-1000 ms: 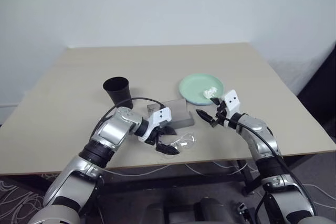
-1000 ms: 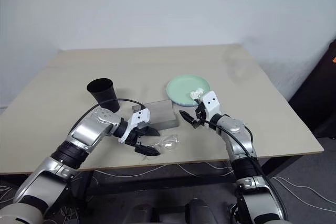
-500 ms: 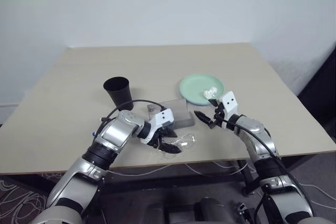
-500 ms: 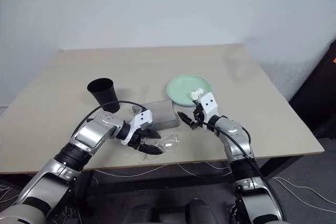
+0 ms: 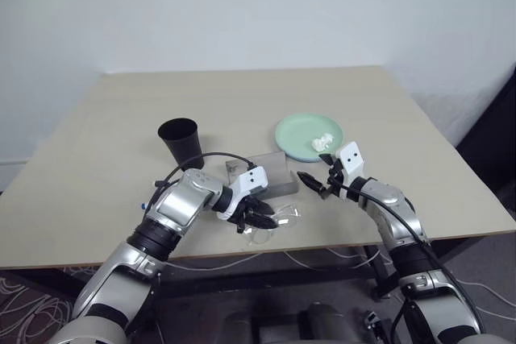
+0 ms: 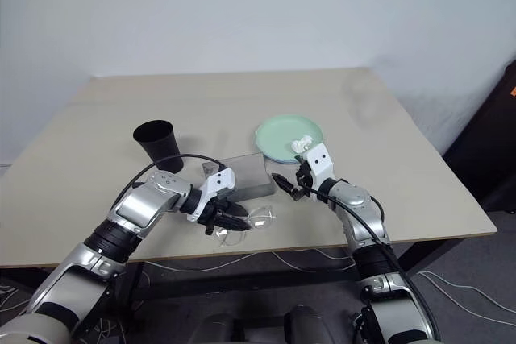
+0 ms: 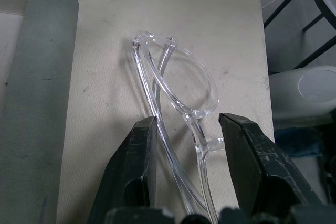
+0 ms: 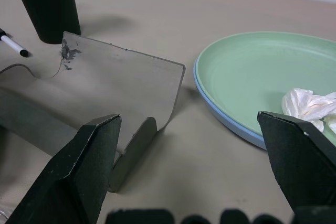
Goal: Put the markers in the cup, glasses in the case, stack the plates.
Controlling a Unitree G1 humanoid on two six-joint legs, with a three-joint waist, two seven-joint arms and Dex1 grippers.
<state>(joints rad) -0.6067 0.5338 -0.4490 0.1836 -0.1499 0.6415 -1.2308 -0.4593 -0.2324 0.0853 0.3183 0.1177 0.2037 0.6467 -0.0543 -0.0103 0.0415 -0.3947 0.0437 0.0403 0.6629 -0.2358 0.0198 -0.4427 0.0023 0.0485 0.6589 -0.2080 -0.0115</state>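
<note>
The clear glasses (image 7: 178, 90) lie folded on the table near its front edge, just in front of the grey case (image 5: 270, 171). My left gripper (image 7: 187, 121) points down over them, its fingers (image 7: 139, 171) pressed to the temple arms on one side and the bridge on the other. The case stands open with its lid (image 8: 121, 87) raised. My right gripper (image 5: 310, 181) hovers open beside the case, nothing in it. The mint green plate (image 8: 257, 72) rests on the light blue plate (image 8: 231, 124). A black-capped marker (image 8: 13, 43) lies by the black cup (image 5: 179, 138).
A crumpled white tissue (image 5: 322, 142) sits on the green plate. The table's front edge (image 5: 322, 243) runs close below the glasses. Cables hang under the table.
My left gripper's fingers have closed in from wide open onto the glasses, which shifted slightly. The right arm has kept still.
</note>
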